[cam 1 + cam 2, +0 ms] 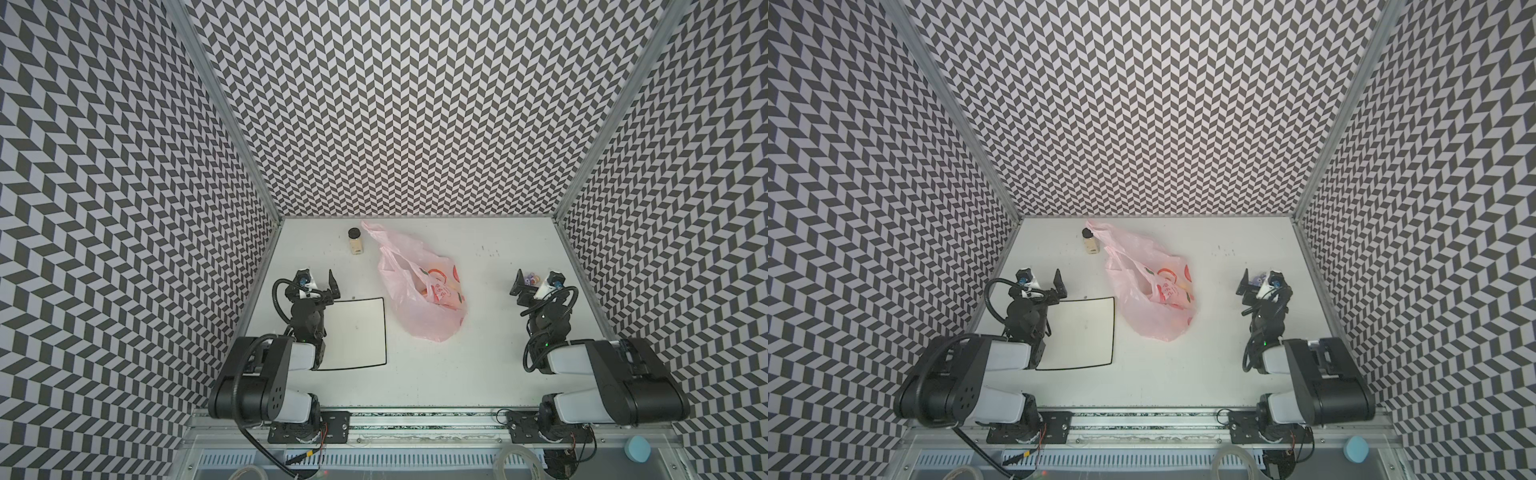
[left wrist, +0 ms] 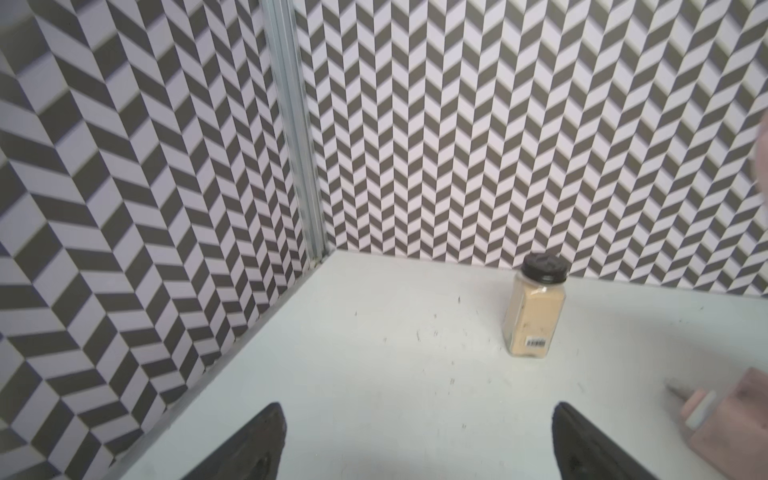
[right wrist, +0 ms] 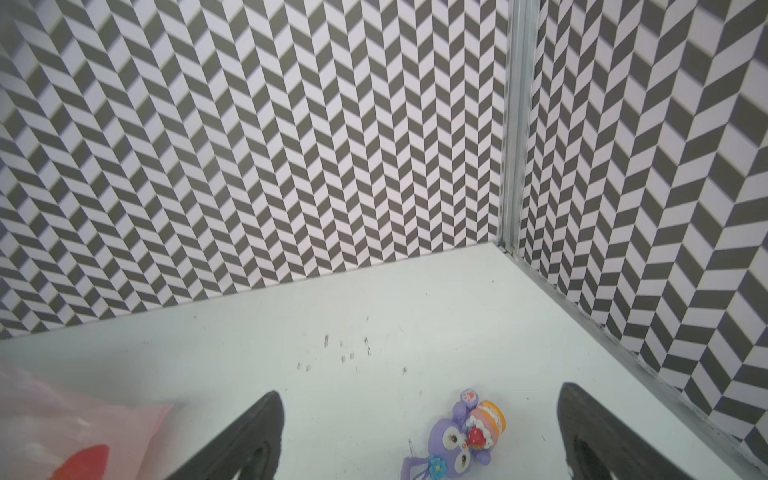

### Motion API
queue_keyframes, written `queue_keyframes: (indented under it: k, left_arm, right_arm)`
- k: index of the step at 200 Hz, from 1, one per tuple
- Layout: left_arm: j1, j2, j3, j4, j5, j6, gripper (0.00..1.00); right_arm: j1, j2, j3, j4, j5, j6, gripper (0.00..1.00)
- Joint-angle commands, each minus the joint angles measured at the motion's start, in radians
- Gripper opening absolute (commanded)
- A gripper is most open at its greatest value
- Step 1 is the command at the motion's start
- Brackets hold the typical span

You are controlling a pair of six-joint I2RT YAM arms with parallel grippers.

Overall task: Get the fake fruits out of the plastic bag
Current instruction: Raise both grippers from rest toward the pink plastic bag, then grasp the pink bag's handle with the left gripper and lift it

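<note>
Left gripper and right gripper both spread wide, empty | plastic bag mid-table, fake fruits apparently inside, too blurred for me to count | risk: I pinch the thin film, the bag lifts, fruits spill; purple toy lies just below the right jaws.

Plastic bag is lying mid-surface, stretching twd back edge; fake fruits sitting inside it. Jar standing nr back edge, just left of bag's top. Plate lying left of bag, twd left edge. Toy figure lying nr right edge, well apart from bag.
</note>
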Motion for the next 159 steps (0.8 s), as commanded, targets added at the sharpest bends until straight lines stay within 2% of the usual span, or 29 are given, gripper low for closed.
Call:
queue_keyframes:
  k: [1, 18, 39, 69, 93, 121, 136, 159]
  left_arm:
    - [0.005, -0.136, 0.064, -0.231, 0.017, -0.031, 1.0]
    - [0.004, -0.217, 0.12, -0.399, 0.066, -0.083, 1.0]
    - [0.003, -0.293, 0.2, -0.619, 0.14, -0.186, 1.0]
    - [0.001, -0.366, 0.296, -0.859, 0.292, -0.328, 1.0]
    - [-0.028, -0.417, 0.323, -0.939, 0.418, -0.462, 0.98]
    - [-0.165, -0.438, 0.422, -1.098, 0.398, -0.547, 0.98]
    - [-0.248, -0.436, 0.489, -1.185, 0.367, -0.607, 0.99]
    - [-0.324, -0.417, 0.582, -1.298, 0.335, -0.721, 1.0]
  right_arm:
    - [0.006, -0.188, 0.032, -0.236, 0.011, 0.069, 1.0]
    - [0.005, -0.322, 0.13, -0.546, 0.009, 0.205, 1.0]
    - [0.005, -0.406, 0.185, -0.772, 0.003, 0.347, 1.0]
    - [0.004, -0.466, 0.259, -0.981, -0.268, 0.362, 1.0]
    - [0.004, -0.493, 0.263, -1.051, -0.389, 0.442, 0.93]
    - [0.008, -0.482, 0.289, -1.146, -0.451, 0.495, 0.9]
    - [0.009, -0.47, 0.322, -1.208, -0.48, 0.489, 0.89]
    - [0.012, -0.462, 0.366, -1.279, -0.501, 0.476, 0.89]
